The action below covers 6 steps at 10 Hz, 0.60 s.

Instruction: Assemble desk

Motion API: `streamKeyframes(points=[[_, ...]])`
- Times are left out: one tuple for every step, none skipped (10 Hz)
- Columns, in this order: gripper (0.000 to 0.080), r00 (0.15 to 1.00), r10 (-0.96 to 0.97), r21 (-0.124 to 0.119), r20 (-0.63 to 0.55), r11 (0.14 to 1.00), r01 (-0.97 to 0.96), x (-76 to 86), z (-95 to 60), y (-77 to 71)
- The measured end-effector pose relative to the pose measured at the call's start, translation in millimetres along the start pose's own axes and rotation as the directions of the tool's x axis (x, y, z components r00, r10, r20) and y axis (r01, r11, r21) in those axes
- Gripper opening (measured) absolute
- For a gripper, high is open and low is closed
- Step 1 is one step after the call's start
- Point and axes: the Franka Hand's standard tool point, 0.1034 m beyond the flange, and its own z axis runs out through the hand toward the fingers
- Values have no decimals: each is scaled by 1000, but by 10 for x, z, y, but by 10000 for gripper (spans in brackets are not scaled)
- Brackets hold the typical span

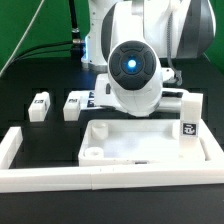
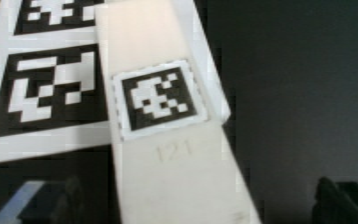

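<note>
Tabletop (image 1: pixel 150 148): white rectangular tray with a raised rim, lying flat on the black desk (image 1: pixel 40 135), in front of the arm in the exterior view.
Inside the tabletop: a round corner socket (image 1: pixel 92 155) sits in its near corner on the exterior view's left; the floor around it is plain white.
Upright leg (image 1: pixel 188 122): a white square post standing on end at the tabletop's end on the exterior view's right, tag facing the camera. I cannot tell whether it is seated in a socket or only beside the rim.
First loose leg (image 1: pixel 40 105) and second loose leg (image 1: pixel 72 104): beyond the tabletop's far edge on the exterior view's left, apart from it and from each other.
Border frame (image 1: pixel 100 182): long and white, it runs along the tabletop's near side and round its end on the exterior view's left. The tabletop and loose legs lie within it.
Arm (image 1: pixel 135 65): over the tabletop's far edge, hiding the pincer in the exterior view.
Pincer (image 2: pixel 190 198): wide open and holding nothing. A dark gap shows on each side of the tagged leg (image 2: pixel 167 140) lying between its fingers.
Marker board (image 2: pixel 43 85): flat, printed with tags, partly under the tagged leg.
</note>
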Motion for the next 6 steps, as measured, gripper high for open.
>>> streamKeyframes(points=[[626, 1000, 1, 1, 0, 1000, -1, 1, -1, 4], [437, 1000, 1, 1, 0, 1000, -1, 2, -1, 5], [437, 1000, 1, 1, 0, 1000, -1, 2, -1, 6], [287, 1000, 1, 1, 0, 1000, -1, 2, -2, 7], [287, 1000, 1, 1, 0, 1000, -1, 2, -2, 7], [287, 1000, 1, 1, 0, 1000, -1, 2, -3, 8]])
